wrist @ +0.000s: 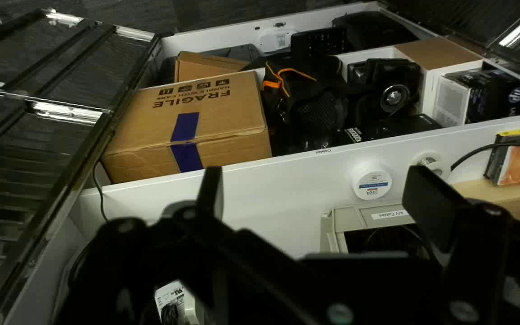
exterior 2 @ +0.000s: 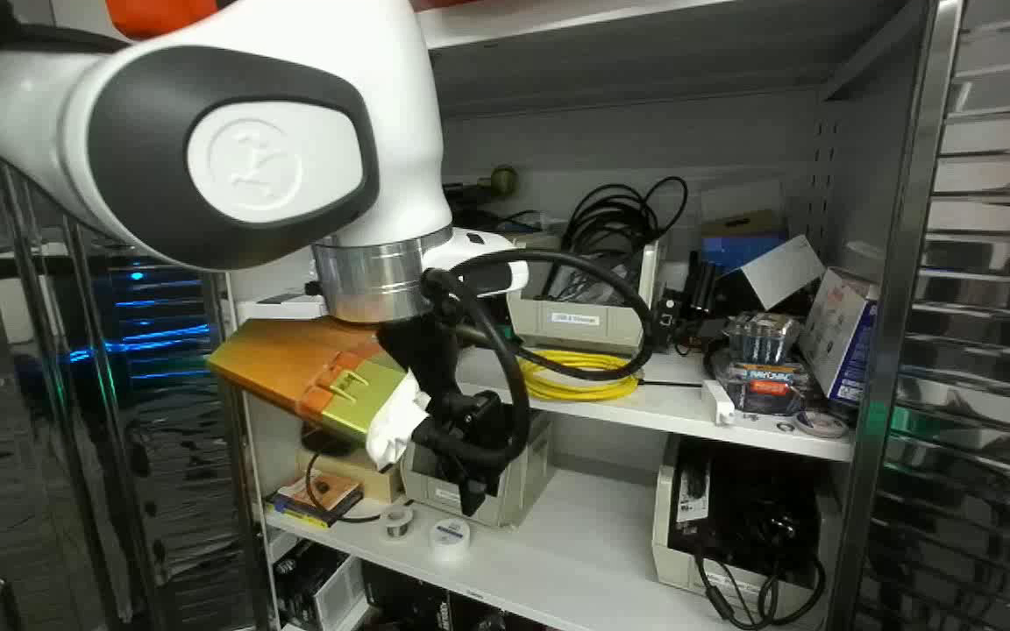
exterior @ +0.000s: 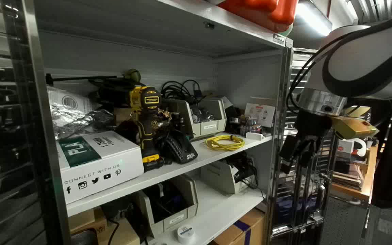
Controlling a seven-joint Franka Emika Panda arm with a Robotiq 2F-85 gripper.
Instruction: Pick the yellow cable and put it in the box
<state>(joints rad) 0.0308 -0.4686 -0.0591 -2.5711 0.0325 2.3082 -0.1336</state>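
Wrist view shows the tool [wrist: 316, 194], jaws wide apart

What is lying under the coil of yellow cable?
The yellow cable rests on the white shelf, which shows beside it in both exterior views. Its loops cover the spot directly beneath, so I cannot tell whether anything thin lies there.
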